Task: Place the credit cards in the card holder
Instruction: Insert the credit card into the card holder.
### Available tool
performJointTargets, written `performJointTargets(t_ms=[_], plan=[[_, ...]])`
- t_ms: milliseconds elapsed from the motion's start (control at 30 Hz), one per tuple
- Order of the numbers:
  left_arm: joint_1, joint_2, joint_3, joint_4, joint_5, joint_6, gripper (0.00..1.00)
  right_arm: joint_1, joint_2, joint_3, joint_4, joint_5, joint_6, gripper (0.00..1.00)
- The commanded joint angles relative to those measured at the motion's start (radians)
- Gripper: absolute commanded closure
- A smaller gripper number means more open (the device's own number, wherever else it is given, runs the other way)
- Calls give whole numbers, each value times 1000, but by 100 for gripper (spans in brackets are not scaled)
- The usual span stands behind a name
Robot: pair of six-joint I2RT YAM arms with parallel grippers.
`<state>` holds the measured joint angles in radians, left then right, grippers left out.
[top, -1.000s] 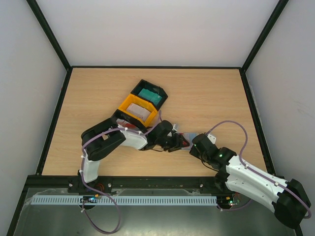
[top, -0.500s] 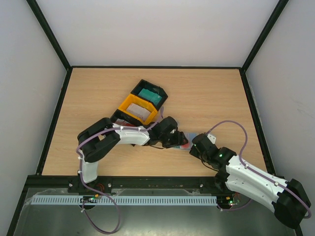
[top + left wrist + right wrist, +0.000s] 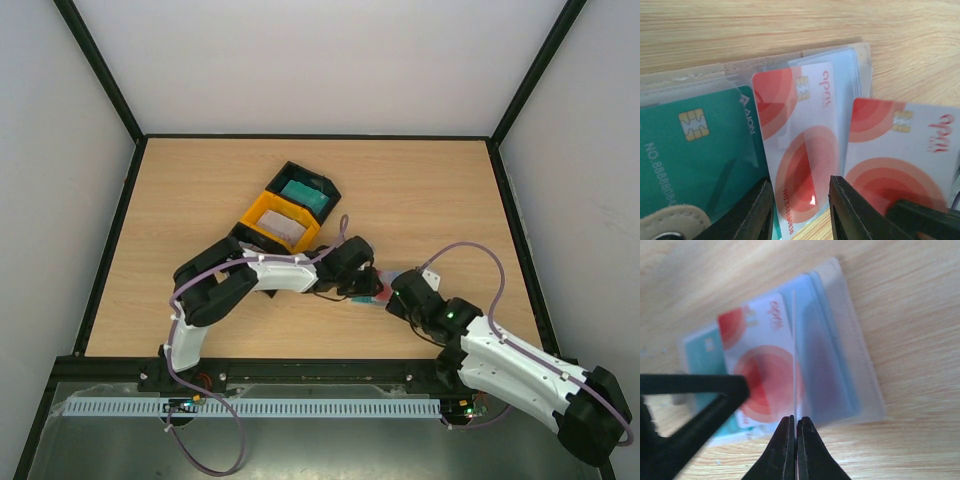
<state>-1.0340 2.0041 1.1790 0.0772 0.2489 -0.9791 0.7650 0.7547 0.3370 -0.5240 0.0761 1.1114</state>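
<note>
Risk: red-and-white card [image 3: 900, 150], pinched edge-on in right tool [image 3: 794, 421], could have snagged a slot of the card holder [image 3: 840, 355] and shoved it aside; left tool [image 3: 801, 200] stood narrowly parted over it.

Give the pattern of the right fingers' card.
The card is white with red circles; best in left wrist view.

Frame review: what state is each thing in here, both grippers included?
card holder: open, lying flat.
teal card: inside a holder sleeve.
sleeved red-and-white card: inside the neighbouring sleeve.
held red-and-white card: pinched on edge by the right gripper, over the holder.
left gripper: open above the holder.
right gripper: shut on the held red-and-white card.
</note>
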Motion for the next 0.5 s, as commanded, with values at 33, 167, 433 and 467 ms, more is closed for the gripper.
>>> performJointTargets(t_ms=[33, 167, 433, 467], plan=[[-29, 49, 44, -77, -23, 56, 68, -3, -21, 91, -69, 111, -20, 98], [-29, 49, 45, -77, -27, 59, 67, -3, 50, 111, -98, 166, 3, 98], [-28, 47, 47, -106, -58, 76, 68, -3, 137, 173, -176, 294, 49, 98], [-27, 48, 47, -107, -60, 78, 68, -3, 146, 185, -191, 316, 53, 98]])
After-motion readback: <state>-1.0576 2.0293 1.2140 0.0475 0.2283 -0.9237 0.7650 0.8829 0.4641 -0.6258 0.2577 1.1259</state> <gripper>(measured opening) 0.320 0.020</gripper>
